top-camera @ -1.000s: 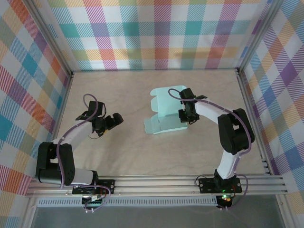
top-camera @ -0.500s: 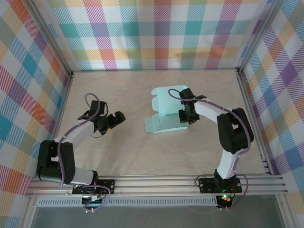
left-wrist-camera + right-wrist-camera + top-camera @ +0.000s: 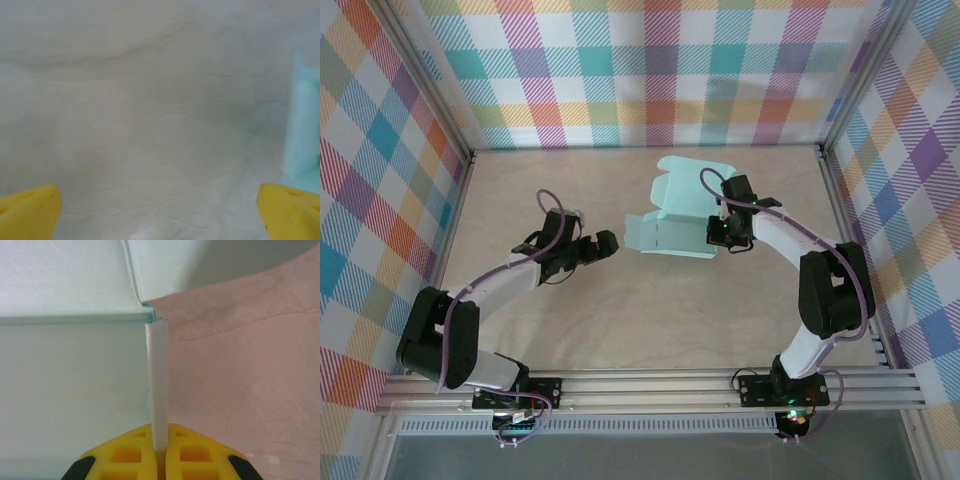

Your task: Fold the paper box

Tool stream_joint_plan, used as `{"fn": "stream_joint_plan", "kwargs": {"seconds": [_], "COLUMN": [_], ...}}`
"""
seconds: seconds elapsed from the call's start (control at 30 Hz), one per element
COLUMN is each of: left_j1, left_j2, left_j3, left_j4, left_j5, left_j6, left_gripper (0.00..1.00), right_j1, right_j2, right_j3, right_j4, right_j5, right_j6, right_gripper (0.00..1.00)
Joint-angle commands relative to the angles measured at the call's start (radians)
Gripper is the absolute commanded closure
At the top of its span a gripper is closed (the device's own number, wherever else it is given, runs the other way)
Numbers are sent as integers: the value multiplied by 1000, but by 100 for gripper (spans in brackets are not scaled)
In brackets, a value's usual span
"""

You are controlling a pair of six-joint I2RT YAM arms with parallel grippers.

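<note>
Both arms have shifted since 1 second ago: the left arm has stretched out rightward toward the middle of the table (image 3: 620,320), and the right arm has carried the paper box (image 3: 672,225) farther from the near aluminium rail (image 3: 650,385) and a little to the right. Nearest the bases, the left gripper (image 3: 604,244) hovers over bare tabletop with its 2 yellow fingers spread wide apart and nothing between them. It sits just left of the box's left edge, apart from it, and its wrist view catches a blurred strip of mint card at the right border. Level with it on the other side, the right gripper (image 3: 720,233) is pressed together on a thin side flap of the box. In the right wrist view that flap runs edge-on straight out from between the 2 yellow pads, with a broad mint panel to its left and a crease crossing just beyond its tip. The box is a partly folded mint-green sheet right of the table's centre, between the 2 grippers. Its long axis runs left to right, with the left end a touch nearer the far side. The near panel spreads leftward from the clamped flap, and past the crease a second panel reaches toward the plaid far wall (image 3: 650,70), its notched edge pointing left. Whether the near panel rests on the table or is lifted off it cannot be told.
</note>
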Motion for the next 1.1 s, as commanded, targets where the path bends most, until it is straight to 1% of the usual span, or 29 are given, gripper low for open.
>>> {"fn": "stream_joint_plan", "kwargs": {"seconds": [0.0, 0.1, 0.2, 0.27, 0.3, 0.33, 0.37, 0.47, 0.53, 0.63, 0.7, 0.87, 1.07], "left_j1": [-75, -167, -244, -294, -306, -315, -324, -336, -336, -338, -338, -338, -339], "left_j2": [-43, -22, 61, 124, 151, 175, 198, 246, 284, 339, 366, 401, 447], "left_j3": [45, 80, 204, 319, 363, 393, 410, 416, 438, 488, 524, 602, 674], "left_j4": [63, 70, -57, -262, -312, -323, -321, -251, -239, -232, -244, -289, -362], "left_j5": [-159, -224, -270, -356, -354, -327, -307, -234, -194, -159, -161, -166, -155], "left_j6": [-151, -328, -497, -651, -682, -700, -734, -803, -819, -811, -794, -738, -655], "left_gripper": [0, 0, 6, 21, 22, 22, 22, 29, 34, 36, 38, 50, 57], "right_j1": [-20, -25, -25, -25, -25, -25, -26, -25, -26, -26, -27, -27, -26], "right_j2": [-20, -17, -10, -8, -5, -1, 4, 8, 7, 3, 5, 18, 26], "right_j3": [-25, -29, -29, -31, -31, -30, -28, -27, -27, -32, -36, -41, -46], "right_j4": [27, 38, 39, 43, 45, 44, 42, 47, 49, 52, 54, 58, 67], "right_j5": [-39, -25, -23, -24, -26, -27, -29, -30, -33, -38, -41, -56, -80], "right_j6": [70, 98, 103, 104, 105, 104, 104, 106, 106, 97, 91, 83, 76], "right_gripper": [94, 94, 94, 94, 94, 94, 94, 94, 94, 94, 94, 93, 93]}}
